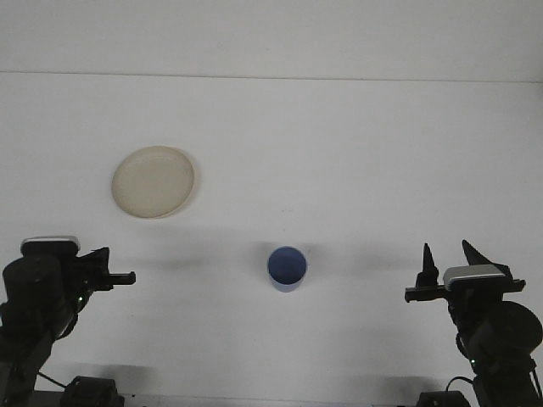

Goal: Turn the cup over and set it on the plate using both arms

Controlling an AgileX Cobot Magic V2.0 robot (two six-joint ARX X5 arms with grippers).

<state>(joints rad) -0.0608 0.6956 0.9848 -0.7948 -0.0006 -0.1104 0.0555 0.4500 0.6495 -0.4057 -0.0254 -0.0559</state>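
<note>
A plain white table (pixel 356 153) fills the scene under soft, even light. At its far edge a pale wall (pixel 271 34) rises.

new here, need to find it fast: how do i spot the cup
Look at the white table, near the front edge, midway between the two arms. The cup is the small blue round thing there, unlike the wide, flat cream plate farther back on the left.
</note>
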